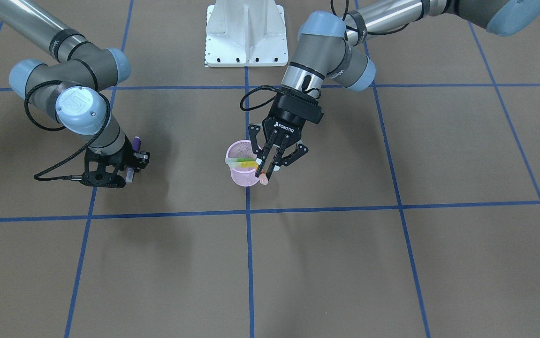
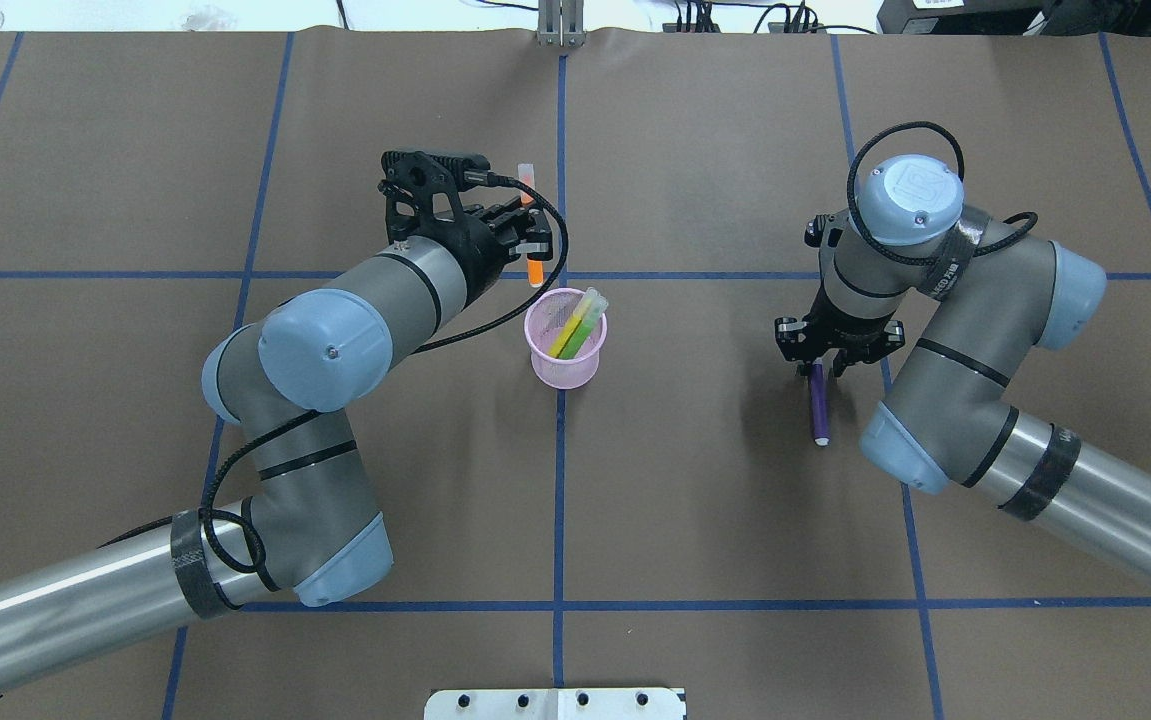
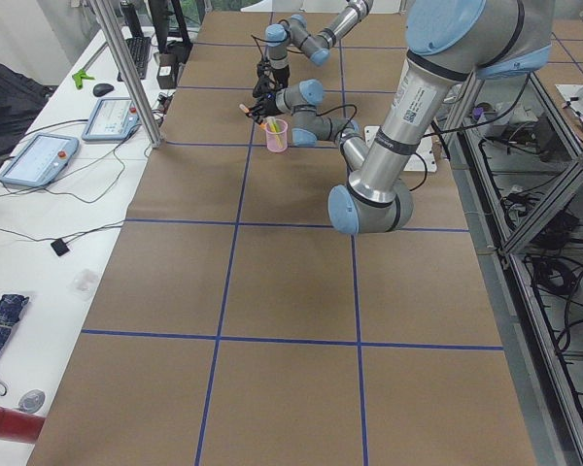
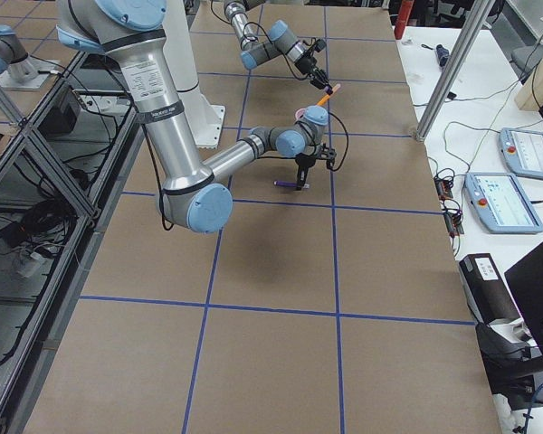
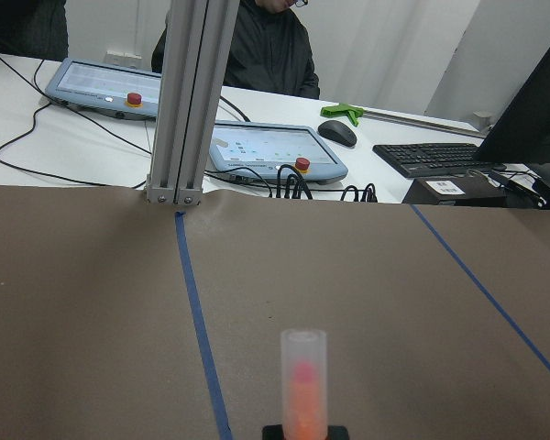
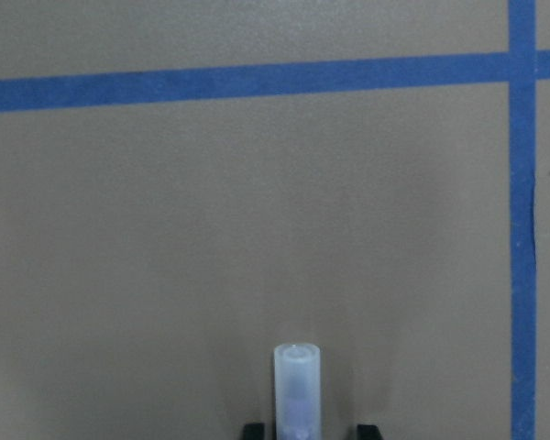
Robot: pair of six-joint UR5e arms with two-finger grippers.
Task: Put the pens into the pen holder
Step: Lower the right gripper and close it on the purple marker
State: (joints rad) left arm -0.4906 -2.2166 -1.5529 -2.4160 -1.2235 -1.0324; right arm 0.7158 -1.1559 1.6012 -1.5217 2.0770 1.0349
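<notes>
- Table covering: was matt brown paper, smooth.
- Pen holder: was pink wire mesh.
- Orange pen: cap was frosted translucent plastic.
- Left arm: tube was glossy silvery metal.

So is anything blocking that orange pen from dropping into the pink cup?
Nothing visible does. The left gripper holds the orange pen close to the rim of the pen holder; the green and yellow pens leaning inside leave most of the opening free.
</notes>
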